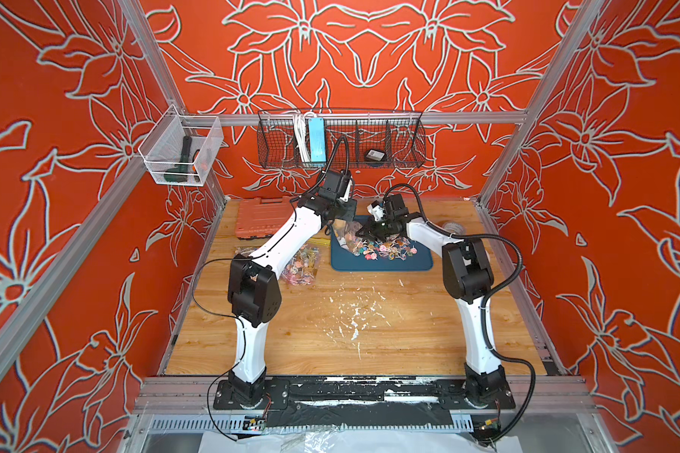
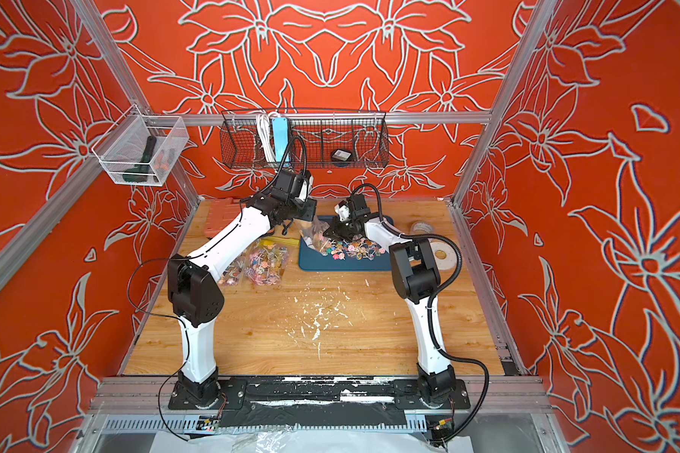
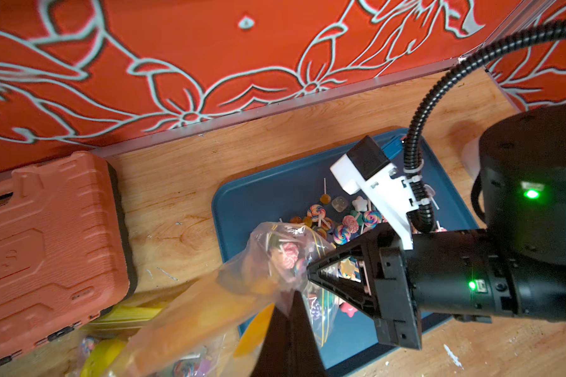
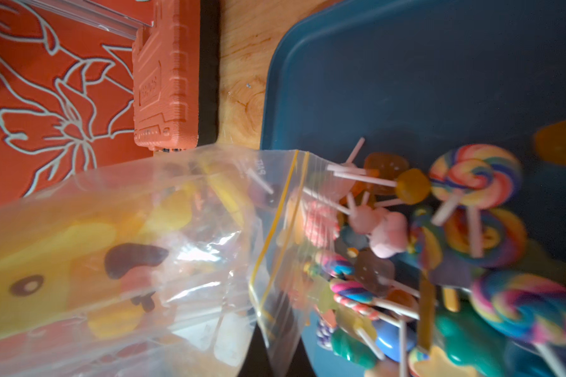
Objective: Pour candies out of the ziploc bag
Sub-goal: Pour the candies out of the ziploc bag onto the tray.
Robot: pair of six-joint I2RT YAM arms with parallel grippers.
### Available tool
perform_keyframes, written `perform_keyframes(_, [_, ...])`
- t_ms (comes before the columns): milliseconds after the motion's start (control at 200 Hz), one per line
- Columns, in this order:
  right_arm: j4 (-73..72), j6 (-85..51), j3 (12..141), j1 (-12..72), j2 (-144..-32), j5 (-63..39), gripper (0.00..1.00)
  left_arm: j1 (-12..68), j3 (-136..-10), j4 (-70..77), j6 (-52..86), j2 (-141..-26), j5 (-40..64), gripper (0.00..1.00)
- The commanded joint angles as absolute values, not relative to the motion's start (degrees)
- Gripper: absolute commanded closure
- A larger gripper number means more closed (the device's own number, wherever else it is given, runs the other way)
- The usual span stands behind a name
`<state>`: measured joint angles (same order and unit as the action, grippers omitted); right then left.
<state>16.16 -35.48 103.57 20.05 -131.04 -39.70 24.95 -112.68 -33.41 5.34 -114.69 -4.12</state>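
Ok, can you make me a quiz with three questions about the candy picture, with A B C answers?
1. Where do the poured candies lie? A in a bowl; B on the blue tray; C on a chair.
2. What colour is the tool case? A orange; B green; C white.
3. The ziploc bag has its mouth: A zipped shut; B tied with string; C open.
Answers: B, they are heaped on the tray; A, its ribbed lid is orange; C, candies poke out of it.
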Motion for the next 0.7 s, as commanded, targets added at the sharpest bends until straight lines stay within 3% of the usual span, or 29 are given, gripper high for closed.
perform_keyframes(0, [19.70, -36.65, 103.45, 20.61, -134.60, -37.80, 1.00, 24.15, -115.55, -29.22, 3.69, -108.94, -6.81, 1.00])
perform_keyframes(696, [13.96, -38.26, 102.66, 21.79, -134.29, -39.90, 1.00, 24.74, -117.79, -32.51, 1.67, -106.90, -6.92, 1.00])
